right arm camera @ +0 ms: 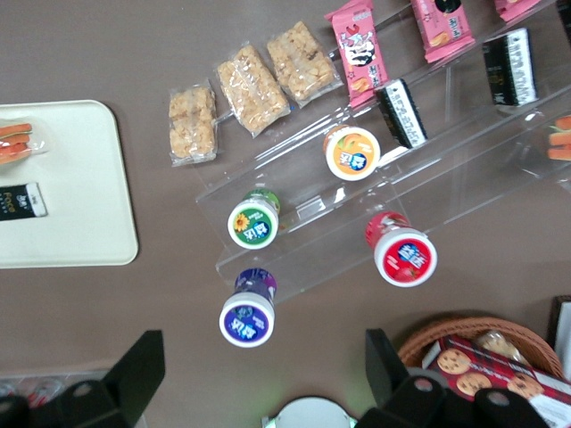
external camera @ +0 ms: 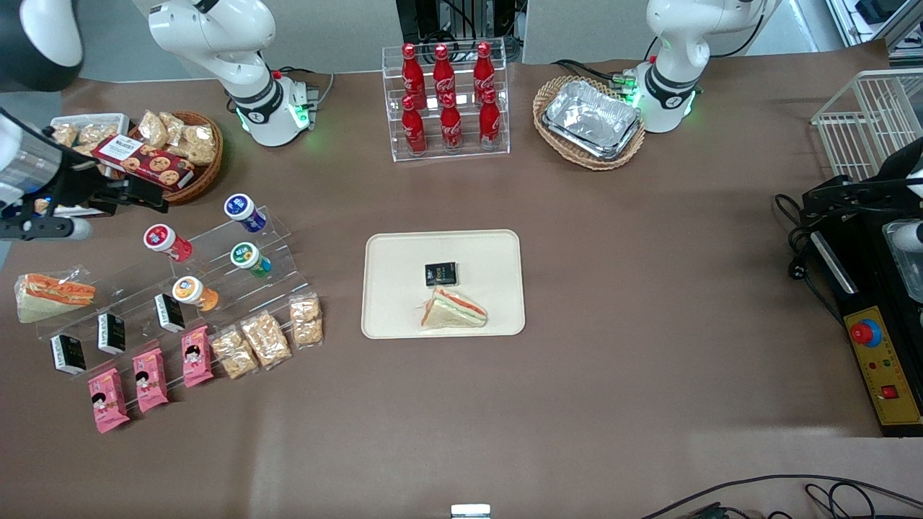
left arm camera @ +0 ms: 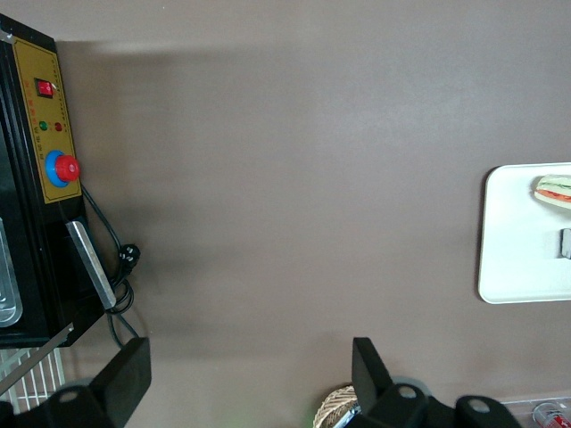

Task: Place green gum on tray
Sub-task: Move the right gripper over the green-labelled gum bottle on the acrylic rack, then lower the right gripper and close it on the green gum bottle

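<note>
The small green-bodied gum bottle with a white round lid point(external camera: 250, 259) stands on a step of the clear acrylic tiered stand point(external camera: 216, 270), left of centre in the front view. It is between the blue-bodied bottle point(external camera: 244, 213), farther from the camera, and the orange-bodied bottle point(external camera: 195, 293), nearer. A red-bodied bottle point(external camera: 167, 242) stands beside them, toward the working arm's end of the desk point(external camera: 649, 288).

The large flat cream rectangular tray point(external camera: 389, 288) lies at the middle of the frame, well apart from the stand. It carries a small black packet point(external camera: 440, 273) and a wrapped triangular sandwich point(external camera: 453, 310).

The end effector point(external camera: 133, 193) hangs at the upper left edge of the front view, above the desk beside the wicker snack basket point(external camera: 205, 162), and most of its arm is cut off by the frame. In the right wrist view its two dark fingers point(right arm camera: 138, 370) stand wide apart and hold nothing, and only their tips show. There the green gum point(right arm camera: 252, 219) appears lid-up, and the tray point(right arm camera: 89, 178) is partly cropped.
</note>
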Robot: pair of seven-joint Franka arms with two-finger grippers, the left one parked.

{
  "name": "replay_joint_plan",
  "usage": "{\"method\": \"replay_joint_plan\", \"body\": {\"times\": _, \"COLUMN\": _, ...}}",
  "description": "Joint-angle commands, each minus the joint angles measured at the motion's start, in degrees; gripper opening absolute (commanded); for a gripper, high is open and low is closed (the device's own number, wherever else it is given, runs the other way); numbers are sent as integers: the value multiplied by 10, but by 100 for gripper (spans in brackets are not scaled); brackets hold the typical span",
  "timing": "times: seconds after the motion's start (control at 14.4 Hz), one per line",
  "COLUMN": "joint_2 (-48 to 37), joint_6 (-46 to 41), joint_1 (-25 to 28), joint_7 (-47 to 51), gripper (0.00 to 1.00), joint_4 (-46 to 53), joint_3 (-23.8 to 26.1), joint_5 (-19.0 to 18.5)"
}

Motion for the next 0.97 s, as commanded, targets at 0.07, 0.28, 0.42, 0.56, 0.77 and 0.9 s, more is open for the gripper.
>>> {"method": "replay_joint_plan", "body": {"times": 0.07, "joint_2": -70, "joint_6": 156, "joint_1": 38, "joint_7": 58, "gripper": 100, "joint_4": -184, "joint_3": 0, "joint_5": 0}}
{"method": "replay_joint_plan", "body": {"times": 0.28, "joint_2": -66, "joint_6": 234, "joint_1": 69, "joint_7": 100, "gripper": 100, "joint_4": -242, "joint_3": 0, "joint_5": -1}}
{"method": "replay_joint_plan", "body": {"times": 0.42, "joint_2": -58, "joint_6": 291, "joint_1": 71, "joint_7": 101, "gripper": 100, "joint_4": -281, "joint_3": 0, "joint_5": -1}}
{"method": "replay_joint_plan", "body": {"times": 0.56, "joint_2": -40, "joint_6": 341, "joint_1": 71, "joint_7": 100, "gripper": 100, "joint_4": -309, "joint_3": 0, "joint_5": -3}}
{"method": "replay_joint_plan", "body": {"times": 0.77, "joint_2": -9, "joint_6": 398, "joint_1": 71, "joint_7": 99, "gripper": 100, "joint_4": -332, "joint_3": 0, "joint_5": -6}}
{"method": "replay_joint_plan", "body": {"times": 0.9, "joint_2": 14, "joint_6": 425, "joint_1": 71, "joint_7": 98, "gripper": 100, "joint_4": -335, "joint_3": 0, "joint_5": -8}}
